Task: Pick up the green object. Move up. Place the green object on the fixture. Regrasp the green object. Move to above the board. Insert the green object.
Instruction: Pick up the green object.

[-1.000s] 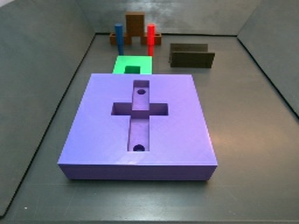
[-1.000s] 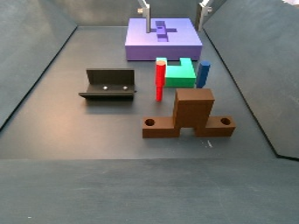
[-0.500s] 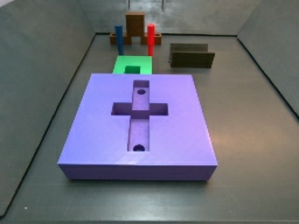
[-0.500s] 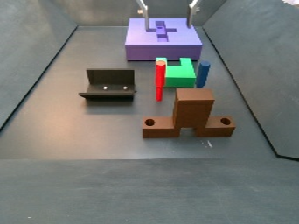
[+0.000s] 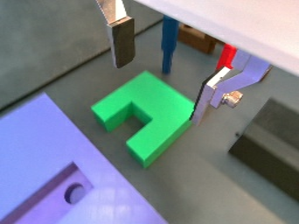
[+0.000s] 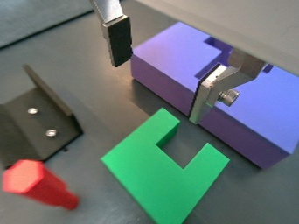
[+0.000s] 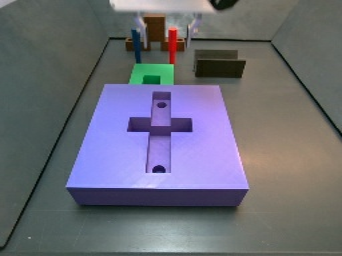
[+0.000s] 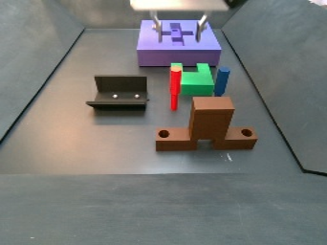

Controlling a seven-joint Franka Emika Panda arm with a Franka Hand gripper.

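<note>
The green object [image 7: 151, 74] lies flat on the floor, its notch showing in both wrist views [image 5: 135, 109] [image 6: 163, 162]. It sits between the board [image 7: 160, 145] and the red and blue pegs. My gripper [image 7: 164, 35] hangs open above the green object, one finger [image 5: 121, 44] off each side of it, with nothing between them. In a side view the gripper [image 8: 179, 26] shows over the board's [image 8: 179, 46] middle. The fixture [image 7: 219, 66] [image 8: 118, 92] stands apart on the floor, with nothing on it.
A red peg [image 8: 175, 86] and a blue peg [image 8: 223, 81] stand right beside the green object [image 8: 196, 79]. An orange-brown block [image 8: 211, 124] stands beyond them. Grey walls enclose the floor.
The gripper has come down and along from over the board toward the green object; its body now shows at the top of a side view. Nothing on the floor has moved.
</note>
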